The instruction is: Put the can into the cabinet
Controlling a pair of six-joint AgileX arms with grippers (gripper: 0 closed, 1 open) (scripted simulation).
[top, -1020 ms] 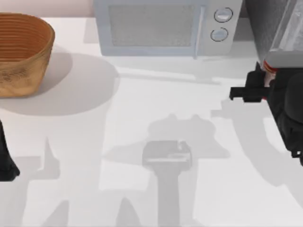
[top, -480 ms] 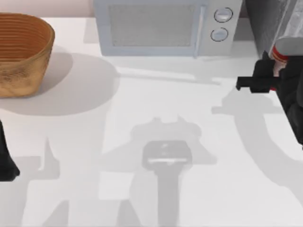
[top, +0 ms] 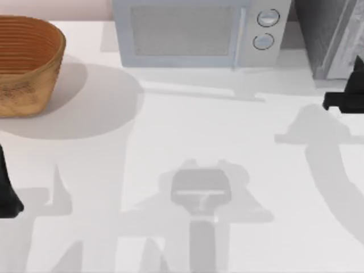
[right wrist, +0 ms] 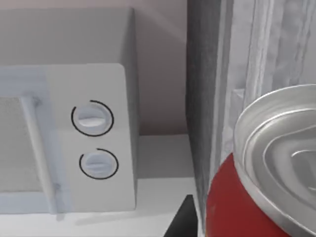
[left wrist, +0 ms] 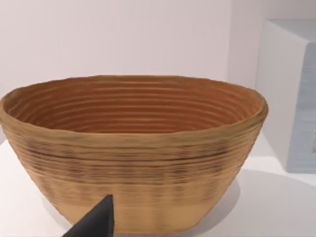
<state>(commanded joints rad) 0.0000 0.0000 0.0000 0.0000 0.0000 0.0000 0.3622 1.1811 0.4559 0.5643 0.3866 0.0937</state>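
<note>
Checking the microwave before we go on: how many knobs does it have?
2. Both sit on the microwave front's right end, near the cabinet: one knob and the other knob stacked below it.

A woven brown basket (top: 25,62) sits at the table's left, a pale two-knobbed microwave (top: 199,33) at the back, the grey speckled cabinet (top: 330,34) beside it.

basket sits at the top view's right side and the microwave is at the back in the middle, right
Not quite. The basket sits at the top view's left side, not its right; the grey cabinet is at the right. The microwave is at the back in the middle, as the top view shows.
</note>
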